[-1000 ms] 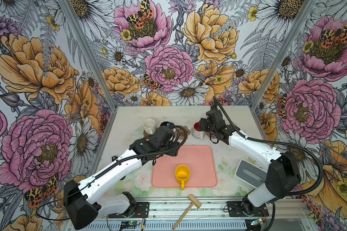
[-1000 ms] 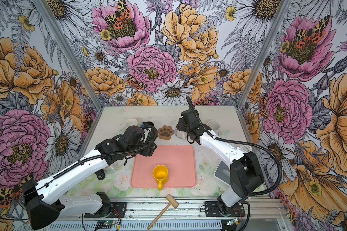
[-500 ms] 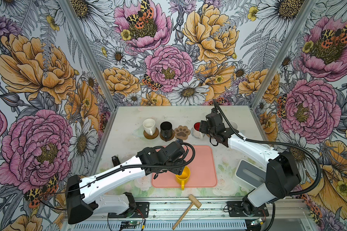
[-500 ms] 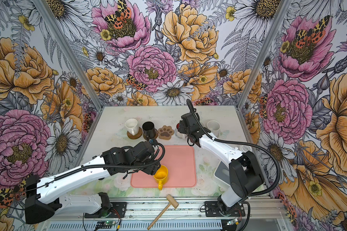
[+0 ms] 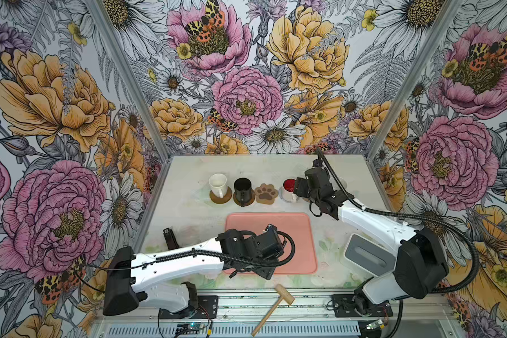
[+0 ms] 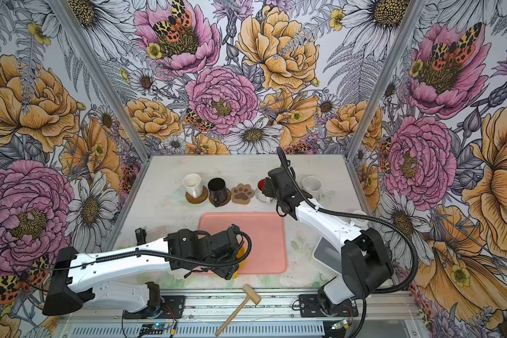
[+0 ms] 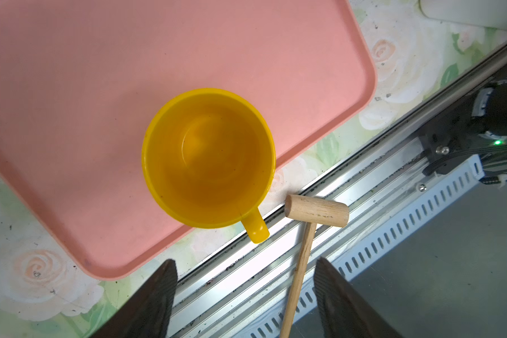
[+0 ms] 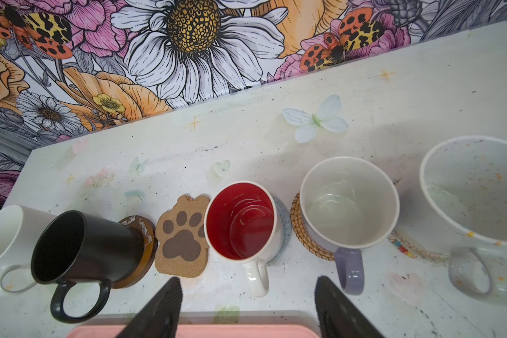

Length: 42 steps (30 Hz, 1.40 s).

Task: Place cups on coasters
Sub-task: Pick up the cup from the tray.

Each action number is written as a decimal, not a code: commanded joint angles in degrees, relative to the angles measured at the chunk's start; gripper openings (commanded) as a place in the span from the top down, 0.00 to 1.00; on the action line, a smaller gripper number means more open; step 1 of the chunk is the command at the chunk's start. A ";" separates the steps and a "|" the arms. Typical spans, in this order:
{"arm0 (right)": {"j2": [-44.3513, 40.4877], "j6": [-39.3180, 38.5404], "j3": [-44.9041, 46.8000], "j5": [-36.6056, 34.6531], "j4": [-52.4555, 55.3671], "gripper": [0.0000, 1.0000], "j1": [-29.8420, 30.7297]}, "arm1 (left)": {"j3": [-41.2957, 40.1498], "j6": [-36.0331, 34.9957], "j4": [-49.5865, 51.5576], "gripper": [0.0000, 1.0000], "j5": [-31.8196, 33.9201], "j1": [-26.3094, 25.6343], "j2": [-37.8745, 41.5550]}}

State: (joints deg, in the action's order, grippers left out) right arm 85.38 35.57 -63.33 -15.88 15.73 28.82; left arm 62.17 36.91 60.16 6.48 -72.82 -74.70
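A yellow cup (image 7: 208,158) stands on the pink tray (image 7: 71,87) near its front edge, handle pointing off the tray. My left gripper (image 7: 246,292) hovers open just beyond that handle, holding nothing. Along the back stand a white cup (image 5: 218,185) and a black cup (image 5: 242,188), each on a brown disc coaster. The paw coaster (image 5: 265,193) is bare. The red-inside cup (image 8: 240,219) sits on a grey-blue coaster (image 8: 282,228). A lavender cup (image 8: 349,202) is on a woven tan coaster (image 8: 297,231). A speckled white cup (image 8: 474,190) is on a pale one. My right gripper (image 8: 246,304) is open before the red-inside cup's handle.
A wooden mallet (image 5: 272,304) lies on the front rail, close to the yellow cup's handle. A grey-white box (image 5: 366,254) sits right of the tray under my right arm. A small black block (image 5: 170,237) stands at the table's left side.
My left arm has left the black cup on its brown coaster and swung forward over the tray to the yellow cup. The right gripper has stayed by the red-inside cup, its jaws slightly wider.
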 commanded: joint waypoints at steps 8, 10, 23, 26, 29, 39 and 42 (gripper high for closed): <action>-2.24 0.66 1.80 -0.77 -1.68 0.26 -1.37 | 0.36 4.39 0.04 0.23 -1.56 -1.37 -5.91; -1.81 0.69 1.68 -0.11 -1.69 0.26 -1.44 | 0.58 4.97 0.01 0.23 -1.81 -1.15 -7.11; 0.61 0.53 0.52 1.93 -2.07 0.26 -1.92 | -1.48 7.72 -3.25 0.30 -3.75 3.48 -9.91; 1.09 0.48 0.31 2.37 -2.02 0.26 -1.97 | -1.88 7.92 -3.64 0.32 -4.13 4.34 -10.11; 1.49 0.47 0.09 2.63 -2.09 0.26 -2.14 | -1.93 7.82 -3.74 0.33 -4.22 4.70 -10.70; 2.46 0.46 -0.15 3.37 -2.22 0.26 -2.42 | -1.94 7.72 -3.63 0.45 -3.78 5.69 -12.80; 2.56 0.42 -0.13 3.42 -2.20 0.26 -2.51 | -2.45 8.01 -3.60 0.51 -3.49 6.41 -12.76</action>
State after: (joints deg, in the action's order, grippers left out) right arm 87.05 35.57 -61.71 -12.82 14.31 26.63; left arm 60.60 43.79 57.56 2.90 -67.44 -87.33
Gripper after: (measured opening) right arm 0.737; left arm 0.499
